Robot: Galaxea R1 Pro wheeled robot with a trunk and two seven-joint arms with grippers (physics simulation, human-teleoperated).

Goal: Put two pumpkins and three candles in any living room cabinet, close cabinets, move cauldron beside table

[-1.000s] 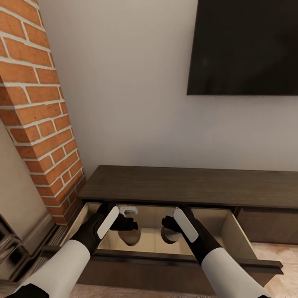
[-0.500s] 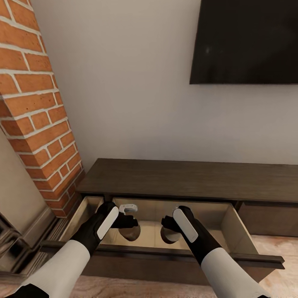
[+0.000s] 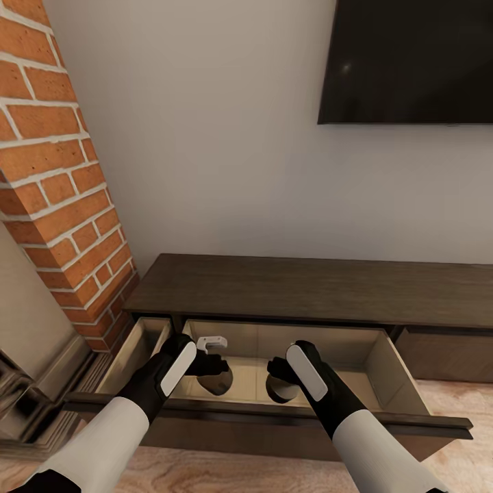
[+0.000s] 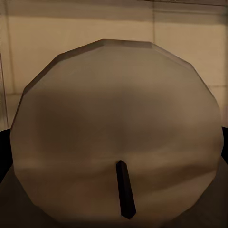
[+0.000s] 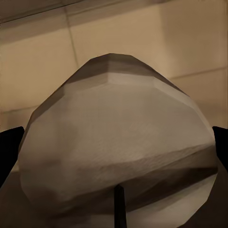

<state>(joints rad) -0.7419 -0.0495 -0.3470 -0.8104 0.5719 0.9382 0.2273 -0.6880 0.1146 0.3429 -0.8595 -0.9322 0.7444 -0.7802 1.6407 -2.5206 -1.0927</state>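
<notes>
While your arms reached into the open cabinet point(image 3: 274, 418) drawer, left gripper point(image 3: 213, 368) clamped one candle point(image 4: 118, 137) at seven o'clock, right gripper point(image 3: 279, 376) another candle point(image 5: 118, 156) at six.

- Head cam: high, looks forward and down over both arms at the cabinet point(image 3: 308, 291), its open drawer point(image 3: 370, 356), wall behind.
- Left wrist cam: very close, aimed along the fingers at a candle point(image 4: 116, 137) top, wick visible.
- Right wrist cam: same closeness, second candle point(image 5: 118, 152).
- Shared: drawer floor and both candles.
</notes>
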